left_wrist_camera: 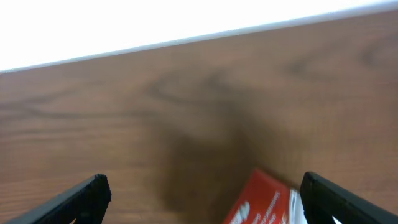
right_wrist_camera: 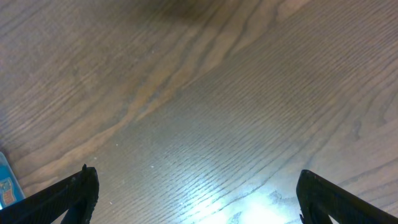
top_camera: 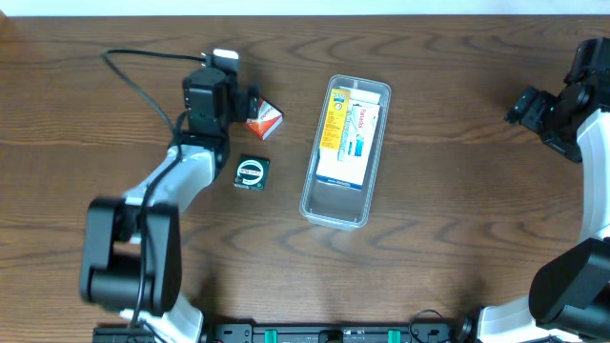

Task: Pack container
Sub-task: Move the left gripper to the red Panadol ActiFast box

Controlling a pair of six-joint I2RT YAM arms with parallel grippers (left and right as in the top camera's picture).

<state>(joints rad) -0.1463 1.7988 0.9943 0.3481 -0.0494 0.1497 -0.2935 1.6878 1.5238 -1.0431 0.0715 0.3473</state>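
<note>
The container (top_camera: 335, 215) is a long clear plastic tray in the middle of the table. Two flat boxes lie in it, a yellow one (top_camera: 335, 119) and a white one (top_camera: 355, 143). A small red and white box (top_camera: 266, 118) lies left of the tray. My left gripper (top_camera: 250, 103) is open and sits up and to the left of that box, whose red corner shows between the fingers in the left wrist view (left_wrist_camera: 264, 202). A small black square box (top_camera: 253, 172) lies below it. My right gripper (top_camera: 522, 103) is open and empty at the far right, over bare table (right_wrist_camera: 199, 124).
A black cable (top_camera: 143, 81) loops over the table behind the left arm. The white wall edge (left_wrist_camera: 186, 25) runs along the table's far side. A sliver of a blue thing (right_wrist_camera: 6, 183) shows at the left edge of the right wrist view.
</note>
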